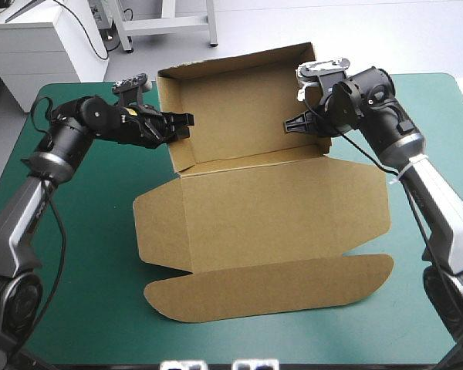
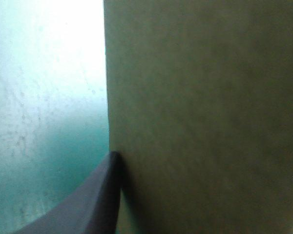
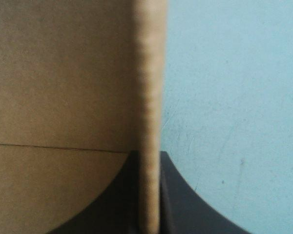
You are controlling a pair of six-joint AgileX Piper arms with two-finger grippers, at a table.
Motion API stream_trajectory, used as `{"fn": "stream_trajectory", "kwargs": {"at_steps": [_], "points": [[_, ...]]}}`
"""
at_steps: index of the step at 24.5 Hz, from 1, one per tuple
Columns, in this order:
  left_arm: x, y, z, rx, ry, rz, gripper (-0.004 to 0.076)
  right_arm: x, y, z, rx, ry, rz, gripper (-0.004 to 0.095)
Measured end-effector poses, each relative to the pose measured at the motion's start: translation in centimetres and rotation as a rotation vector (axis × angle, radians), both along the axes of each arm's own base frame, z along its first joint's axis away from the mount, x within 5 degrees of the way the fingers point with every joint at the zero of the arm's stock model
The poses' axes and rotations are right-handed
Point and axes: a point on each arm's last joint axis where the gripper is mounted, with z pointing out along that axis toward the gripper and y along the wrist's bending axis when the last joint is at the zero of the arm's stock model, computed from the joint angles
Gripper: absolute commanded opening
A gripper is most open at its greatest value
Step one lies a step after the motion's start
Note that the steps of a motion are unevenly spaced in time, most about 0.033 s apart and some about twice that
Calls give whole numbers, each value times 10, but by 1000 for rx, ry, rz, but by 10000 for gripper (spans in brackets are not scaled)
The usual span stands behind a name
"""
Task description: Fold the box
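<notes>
The brown box [image 1: 278, 208] is held over the middle of the table. Its tray part [image 1: 239, 108] is tilted in the air at the back with walls raised, and its lid is flat toward the front. My left gripper [image 1: 182, 125] is shut on the tray's left wall [image 2: 205, 117]. In the left wrist view one black finger [image 2: 95, 200] presses against the board and the other is hidden behind it. My right gripper [image 1: 295, 125] is shut on the tray's right wall, whose edge [image 3: 149, 97] runs between the two black fingers [image 3: 190, 200].
The teal-green cover [image 1: 77, 254] shows bare on both sides of the box. The lid's long front flap [image 1: 270, 289] reaches close to the table's front edge. A small side flap [image 1: 158, 223] lies flat at the lid's left.
</notes>
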Motion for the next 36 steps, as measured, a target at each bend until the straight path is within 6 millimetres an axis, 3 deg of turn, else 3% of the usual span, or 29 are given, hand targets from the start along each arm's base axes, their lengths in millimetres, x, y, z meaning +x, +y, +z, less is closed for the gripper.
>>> {"fn": "stream_trajectory", "kwargs": {"at_steps": [7, 12, 15, 19, 26, 36], "points": [[34, -9, -18, 83, 154, -45, -8, 15, 2, -28, -1, 114, -14, -14], [44, -12, -36, 206, 229, -36, -8, 31, 11, -60, 23, 210, -4, -14], [46, -30, -55, 312, 251, -50, -8, 39, 13, -82, 1, 280, -13, -14], [47, -50, -75, 370, 282, -64, -8, 41, 7, -90, -34, 318, -31, -14], [47, -48, -79, 406, 316, -43, -8, 44, -1, -95, 31, 360, -17, -14], [44, -48, -81, 448, 335, -49, -8, 45, 0, -120, 57, 422, -7, -14]]}}
